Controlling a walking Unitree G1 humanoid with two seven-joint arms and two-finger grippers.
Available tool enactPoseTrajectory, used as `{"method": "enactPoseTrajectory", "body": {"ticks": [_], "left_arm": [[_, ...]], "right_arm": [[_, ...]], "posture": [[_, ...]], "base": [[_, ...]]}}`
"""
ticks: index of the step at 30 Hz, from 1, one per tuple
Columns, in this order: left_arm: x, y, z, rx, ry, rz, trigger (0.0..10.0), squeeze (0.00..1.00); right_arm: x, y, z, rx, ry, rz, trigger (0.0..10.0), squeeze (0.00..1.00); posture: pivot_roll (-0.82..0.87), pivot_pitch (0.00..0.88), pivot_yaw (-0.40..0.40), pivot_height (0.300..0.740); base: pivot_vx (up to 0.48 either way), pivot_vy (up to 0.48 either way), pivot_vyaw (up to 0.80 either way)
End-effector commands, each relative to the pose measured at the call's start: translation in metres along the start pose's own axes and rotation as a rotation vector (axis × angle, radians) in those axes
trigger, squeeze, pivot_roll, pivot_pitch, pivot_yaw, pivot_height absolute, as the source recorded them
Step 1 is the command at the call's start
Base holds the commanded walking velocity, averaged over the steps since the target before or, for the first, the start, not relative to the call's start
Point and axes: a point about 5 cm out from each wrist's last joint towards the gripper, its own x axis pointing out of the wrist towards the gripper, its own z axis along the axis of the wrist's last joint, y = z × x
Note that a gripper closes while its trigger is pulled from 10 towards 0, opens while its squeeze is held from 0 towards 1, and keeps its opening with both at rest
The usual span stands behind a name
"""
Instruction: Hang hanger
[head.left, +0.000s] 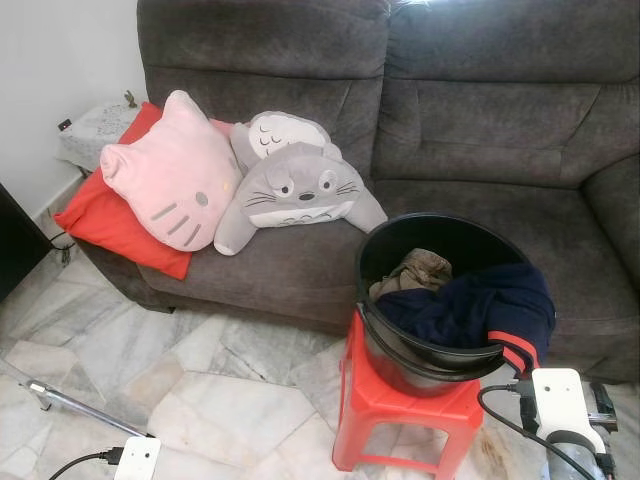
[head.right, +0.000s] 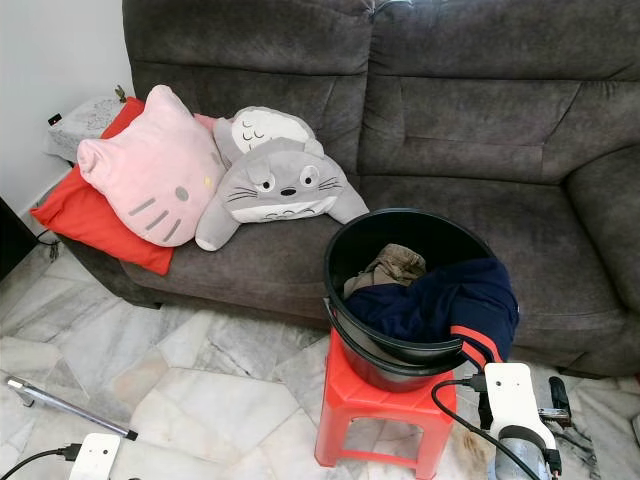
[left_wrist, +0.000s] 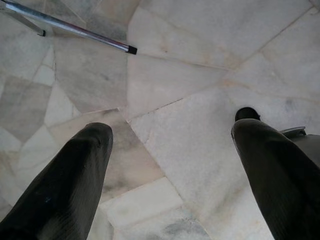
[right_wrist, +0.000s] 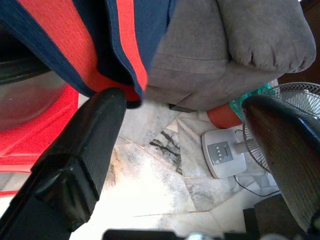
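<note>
A black bucket (head.left: 400, 345) stands on a red plastic stool (head.left: 400, 420) in front of the sofa. A navy garment with red stripes (head.left: 480, 300) drapes over the bucket's right rim, and a brown cloth (head.left: 415, 270) lies inside. My right arm's white wrist (head.left: 558, 398) hangs low just right of the stool. In the right wrist view, my right gripper (right_wrist: 187, 102) is open and one fingertip (right_wrist: 107, 107) sits just below the garment's red hem (right_wrist: 75, 60). My left gripper (left_wrist: 172, 130) is open over bare marble floor, holding nothing.
A dark grey sofa (head.left: 480, 120) fills the back, with a pink cat cushion (head.left: 170, 175), a grey plush (head.left: 295, 185) and a red cushion (head.left: 110, 225) on its left seat. A thin metal rod (head.left: 85, 408) lies low at left. A white floor fan (right_wrist: 220, 150) stands beside the sofa's arm.
</note>
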Motion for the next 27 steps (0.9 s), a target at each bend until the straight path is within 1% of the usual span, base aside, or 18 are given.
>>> {"method": "enactPoseTrajectory", "body": {"ticks": [1,8,12,16,22,24,27], "left_arm": [[-0.0009,0.0035,-0.0040,0.011,0.014,0.013,10.0,0.00],[-0.0009,0.0038,-0.0039,0.015,0.013,0.014,10.0,0.00],[-0.0009,0.0039,-0.0038,0.017,0.013,0.014,10.0,0.00],[-0.0008,0.0041,-0.0033,0.019,0.012,0.015,10.0,0.00],[-0.0008,0.0041,-0.0032,0.020,0.010,0.015,10.0,0.00],[-0.0008,0.0042,-0.0031,0.021,0.010,0.016,10.0,0.00],[-0.0008,0.0042,-0.0031,0.021,0.010,0.016,10.0,0.00]], "right_arm": [[0.0029,-0.0005,0.0004,0.005,-0.006,-0.003,10.0,0.00],[0.0031,0.0023,0.0046,0.015,-0.051,-0.007,10.0,0.00],[0.0026,-0.0002,0.0053,0.028,-0.072,-0.043,10.0,0.00],[0.0032,0.0018,0.0074,0.042,-0.105,-0.021,10.0,0.00],[0.0038,0.0051,0.0060,0.040,-0.106,-0.030,10.0,0.00],[0.0038,0.0019,0.0056,0.039,-0.106,-0.075,10.0,0.00],[0.0047,-0.0027,0.0044,0.046,-0.104,-0.110,10.0,0.00]], "posture": [[-0.26,0.049,0.064,0.740],[-0.25,0.049,0.068,0.740],[-0.25,0.049,0.068,0.740],[-0.25,0.050,0.068,0.740],[-0.25,0.050,0.068,0.740],[-0.25,0.050,0.068,0.740],[-0.25,0.050,0.068,0.740]], "base": [[0.000,0.000,0.00],[0.000,0.000,0.00],[0.000,0.000,0.00],[0.000,0.000,0.00],[0.000,0.000,0.00],[0.000,0.000,0.00],[0.000,0.000,0.00]]}}
